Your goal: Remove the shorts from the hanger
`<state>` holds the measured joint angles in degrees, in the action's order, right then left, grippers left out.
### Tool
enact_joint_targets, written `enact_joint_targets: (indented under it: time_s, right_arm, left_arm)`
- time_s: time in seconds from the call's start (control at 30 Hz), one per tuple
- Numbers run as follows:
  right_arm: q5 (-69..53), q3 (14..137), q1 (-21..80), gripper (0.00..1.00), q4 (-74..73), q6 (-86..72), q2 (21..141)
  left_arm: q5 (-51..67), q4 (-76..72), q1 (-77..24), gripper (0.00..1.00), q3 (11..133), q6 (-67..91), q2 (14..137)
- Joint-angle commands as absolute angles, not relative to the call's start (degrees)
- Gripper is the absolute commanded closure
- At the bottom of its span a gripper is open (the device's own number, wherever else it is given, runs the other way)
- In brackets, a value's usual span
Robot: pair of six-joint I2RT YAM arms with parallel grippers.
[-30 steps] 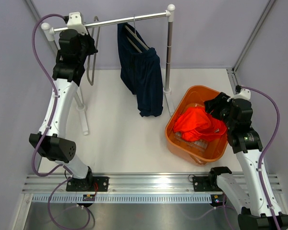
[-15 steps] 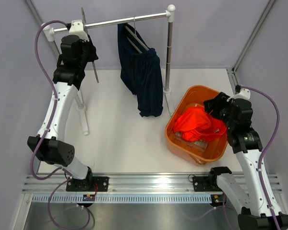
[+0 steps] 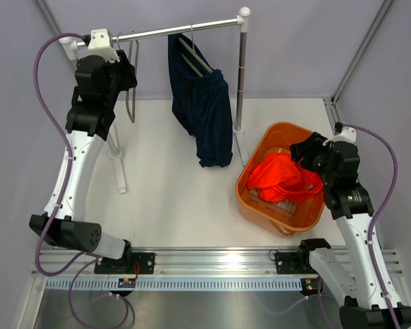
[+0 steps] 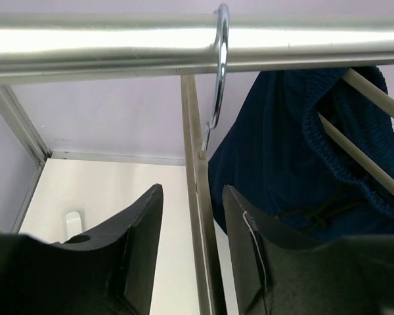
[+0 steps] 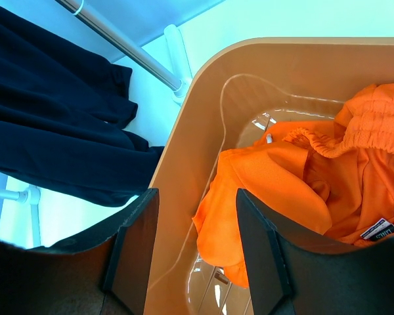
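**Top external view.** The left gripper [image 3: 122,68] sits at the upper left, close against the rail [image 3: 178,29]. The wrist body covers its jaws, so we cannot judge their gap from here. A bare hanger [image 3: 128,110] hangs just beside it. The navy shorts [image 3: 205,113] hang on their hanger [image 3: 195,55] near the middle of the rail. The waistband is up, the leg hems point down toward the table [image 3: 164,185], and the long axis runs down the frame. The hook of that hanger is thin but visible over the rail. At the right, the right gripper [image 3: 305,152] is over the orange tub [image 3: 288,225], its jaws hidden under the wrist. An orange garment [image 3: 284,178] lies in the tub.

**Left wrist view.** The left gripper [image 4: 192,191] has its jaws moderately apart, clamping nothing. The bare hanger [image 4: 218,65] is hooked over the rail [image 4: 85,42], and its frame drops edge-on through the gap. Clearance shows on both sides at the tips. The shorts [image 4: 295,164] fill the right and are cut off by the frame edge. The pale bars of their hanger [image 4: 374,98] cross them on a slant.

**Right wrist view.** The right gripper [image 5: 194,197] has its jaws partly open and empty, above the wall of the tub [image 5: 184,157]. The orange garment [image 5: 282,177] runs off the right edge. The shorts [image 5: 52,131] occupy the upper left and are cut off by the left edge.
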<state>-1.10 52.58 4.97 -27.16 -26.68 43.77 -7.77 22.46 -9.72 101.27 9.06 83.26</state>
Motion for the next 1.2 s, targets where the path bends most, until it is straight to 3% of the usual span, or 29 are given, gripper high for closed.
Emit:
enact_joint_targets:
  time_s: [0.0, 0.17, 0.3, 0.43, 0.63, 1.17]
  right_arm:
    - [-2.11, 52.73, 4.66, 0.41, -24.96, -25.93, 43.51]
    - [-2.46, 52.82, 4.66, 0.4, -24.96, -26.01, 43.51]
    - [-2.64, 53.17, 4.66, 0.4, -25.4, -25.93, 43.51]
    - [-2.37, 53.26, 4.66, 0.39, -26.01, -25.66, 43.33]
    - [-2.72, 53.79, 4.66, 0.39, -26.63, -25.58, 43.24]
    - [-3.34, 55.37, 4.66, 0.39, -29.18, -24.52, 44.3]
  left_arm:
    - [-10.28, 19.34, -10.46, 0.53, 100.28, 8.53, 80.34]
    - [-17.73, 17.24, -15.98, 0.43, 98.71, 3.7, 77.35]
    - [-35.27, 8.21, -27.05, 0.36, 95.55, -7.45, 73.31]
    - [-44.72, 1.41, -35.85, 0.32, 95.8, -16.33, 73.04]
    - [-43.33, 3.51, -41.12, 0.28, 102.45, -13.2, 76.19]
    - [-52.11, 2.03, -46.05, 0.16, 128.48, -0.44, 103.79]
